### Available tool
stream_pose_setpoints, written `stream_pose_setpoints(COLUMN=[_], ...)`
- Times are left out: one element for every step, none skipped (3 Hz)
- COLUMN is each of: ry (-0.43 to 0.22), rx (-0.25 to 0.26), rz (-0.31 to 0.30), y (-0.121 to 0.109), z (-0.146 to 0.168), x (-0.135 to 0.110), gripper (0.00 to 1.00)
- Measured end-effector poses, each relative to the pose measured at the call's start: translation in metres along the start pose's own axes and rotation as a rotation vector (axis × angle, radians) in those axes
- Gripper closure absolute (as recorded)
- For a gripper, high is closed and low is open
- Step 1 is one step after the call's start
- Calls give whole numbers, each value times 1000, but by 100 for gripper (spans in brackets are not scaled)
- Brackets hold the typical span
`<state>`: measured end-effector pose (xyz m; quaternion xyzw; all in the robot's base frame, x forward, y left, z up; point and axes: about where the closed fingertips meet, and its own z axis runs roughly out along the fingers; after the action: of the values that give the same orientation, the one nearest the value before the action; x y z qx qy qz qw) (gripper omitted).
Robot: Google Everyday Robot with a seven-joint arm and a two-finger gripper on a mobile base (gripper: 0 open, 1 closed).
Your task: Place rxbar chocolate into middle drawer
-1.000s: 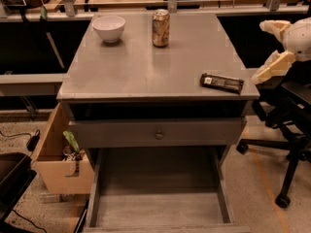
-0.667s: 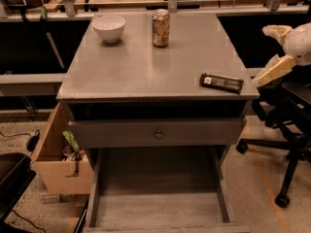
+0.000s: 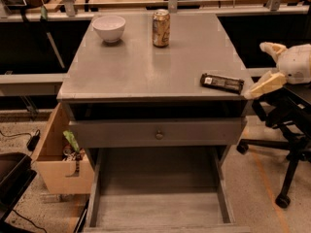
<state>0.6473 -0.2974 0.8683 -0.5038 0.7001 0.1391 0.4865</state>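
The rxbar chocolate (image 3: 222, 82), a flat black bar with a small white label at its left end, lies on the grey cabinet top (image 3: 146, 67) near the front right corner. The middle drawer (image 3: 160, 208) is pulled out wide below, with a bare grey plank floor and nothing in it. My gripper (image 3: 268, 67) is at the right edge of the cabinet, just right of the bar. It is open, with one cream finger (image 3: 265, 85) reaching down near the bar's right end and not touching it.
A white bowl (image 3: 109, 28) and a gold soda can (image 3: 161, 28) stand at the back of the cabinet top. A shut drawer front with a round knob (image 3: 159, 134) sits above the open drawer. A pale tan cardboard box (image 3: 60, 159) stands at the left. An office chair base (image 3: 286, 149) is at the right.
My gripper has moved slightly down and left, closer to the right end of the bar. The bar, can and bowl have not moved.
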Motion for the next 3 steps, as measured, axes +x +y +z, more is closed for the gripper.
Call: stream_pose_setpoints(ry=[-69, -130, -182], rx=[-15, -60, -116], rz=[21, 16, 29], y=[4, 7, 11], z=[11, 21, 34], x=[1, -17, -33], gripper=[0, 0, 0])
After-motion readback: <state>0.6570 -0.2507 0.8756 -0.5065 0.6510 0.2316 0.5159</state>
